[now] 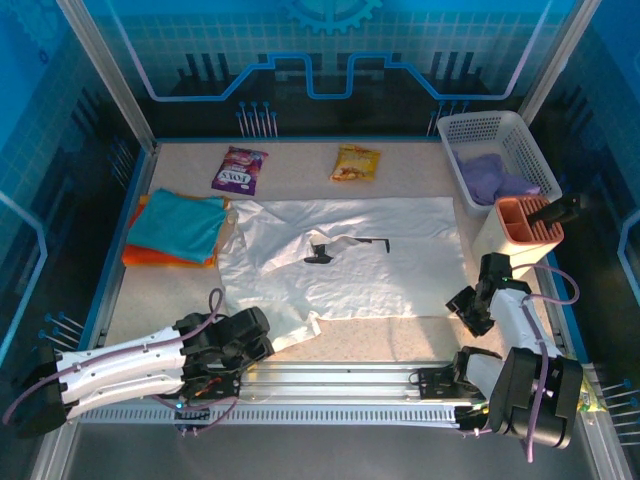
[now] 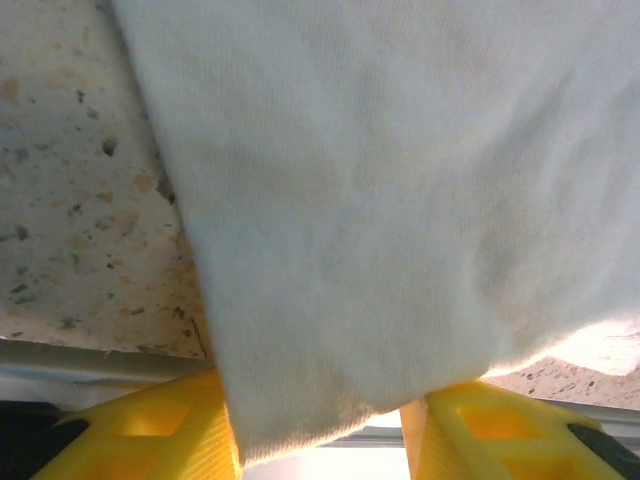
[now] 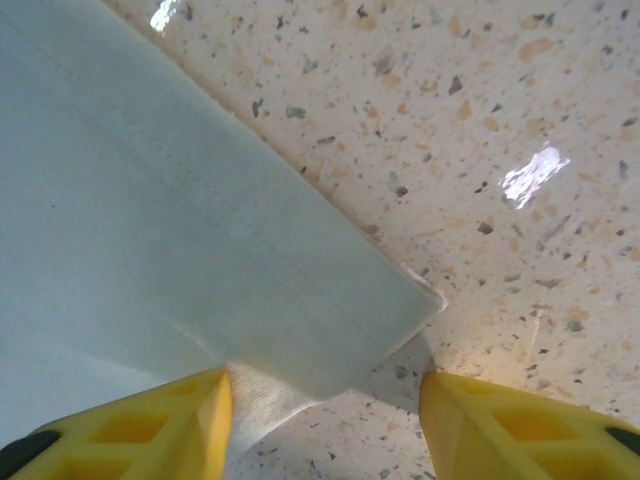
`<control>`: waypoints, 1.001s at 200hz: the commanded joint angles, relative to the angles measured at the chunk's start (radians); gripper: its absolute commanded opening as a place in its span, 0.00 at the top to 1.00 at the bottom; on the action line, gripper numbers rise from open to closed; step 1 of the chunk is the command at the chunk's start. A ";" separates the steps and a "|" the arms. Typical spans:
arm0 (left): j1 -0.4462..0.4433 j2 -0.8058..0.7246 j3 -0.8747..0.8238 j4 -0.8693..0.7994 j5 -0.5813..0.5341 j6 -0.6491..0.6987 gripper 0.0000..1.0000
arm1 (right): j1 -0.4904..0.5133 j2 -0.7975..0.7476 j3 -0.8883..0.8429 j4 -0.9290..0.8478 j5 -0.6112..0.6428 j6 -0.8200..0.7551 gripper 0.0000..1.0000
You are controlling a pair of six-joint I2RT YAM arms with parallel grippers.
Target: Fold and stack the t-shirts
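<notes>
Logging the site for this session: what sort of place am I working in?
Probably a purpose-built robot cell or demo booth, not a home: blue lit panel walls, a speckled tabletop, and an aluminium rail at the near edge.

On the table [image 1: 400,335], the spread t-shirt [image 1: 340,255] lies centre, folded t-shirts [image 1: 178,228] left, basket [image 1: 497,150] back right.

White lettering is showing on the small purple foil snack packet [image 1: 239,169] lying at the far side of the speckled counter [image 1: 300,165]. It is looking like "FOX", though it is coming through too small to be sure. The crinkled yellow snack packet [image 1: 356,162] near it is carrying print too blurred to read. The dark printed design [image 1: 319,251] on the large white cloth t-shirt [image 1: 400,260] is giving no readable word.
</notes>
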State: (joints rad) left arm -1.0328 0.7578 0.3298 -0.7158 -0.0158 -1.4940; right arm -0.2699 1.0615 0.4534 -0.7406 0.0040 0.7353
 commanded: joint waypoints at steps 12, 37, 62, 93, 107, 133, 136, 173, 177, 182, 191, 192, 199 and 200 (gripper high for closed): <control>-0.004 -0.005 0.032 -0.011 -0.061 0.025 0.53 | -0.006 0.053 -0.018 0.137 -0.102 -0.031 0.48; -0.004 0.035 0.106 -0.130 -0.075 0.099 0.48 | -0.007 0.071 -0.016 0.143 -0.111 -0.039 0.48; -0.004 0.120 0.139 -0.152 -0.076 0.152 0.48 | -0.007 0.080 -0.016 0.150 -0.116 -0.041 0.49; -0.004 0.177 0.131 -0.057 -0.071 0.153 0.56 | -0.008 0.077 -0.019 0.149 -0.119 -0.042 0.53; -0.003 0.179 0.139 -0.065 -0.083 0.158 0.64 | -0.009 0.074 -0.020 0.151 -0.118 -0.044 0.57; 0.021 0.131 0.150 -0.096 -0.092 0.164 0.84 | -0.009 0.071 -0.015 0.157 -0.122 -0.048 0.66; 0.025 0.122 0.151 -0.100 -0.093 0.164 0.87 | -0.008 0.072 -0.015 0.159 -0.123 -0.049 0.68; 0.098 0.041 0.177 -0.161 -0.083 0.212 1.00 | -0.008 0.082 -0.003 0.180 -0.137 -0.063 0.93; 0.104 0.037 0.185 -0.167 -0.081 0.218 1.00 | -0.008 0.084 0.001 0.180 -0.136 -0.065 0.93; 0.113 0.034 0.196 -0.171 -0.077 0.226 1.00 | -0.008 0.084 0.006 0.180 -0.136 -0.065 0.93; 0.127 0.034 0.217 -0.175 -0.072 0.243 1.00 | -0.009 0.082 0.014 0.181 -0.138 -0.066 0.94; 0.129 0.035 0.219 -0.176 -0.072 0.245 1.00 | -0.009 0.082 0.015 0.181 -0.139 -0.066 0.94; 0.141 0.039 0.238 -0.177 -0.069 0.259 1.00 | -0.008 0.079 0.026 0.181 -0.143 -0.065 0.96; 0.142 0.039 0.240 -0.177 -0.068 0.260 1.00 | -0.009 0.079 0.026 0.180 -0.145 -0.064 0.96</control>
State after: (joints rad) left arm -0.9253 0.8005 0.4976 -0.8413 -0.0902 -1.2995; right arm -0.2829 1.1118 0.4831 -0.7704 0.0219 0.6792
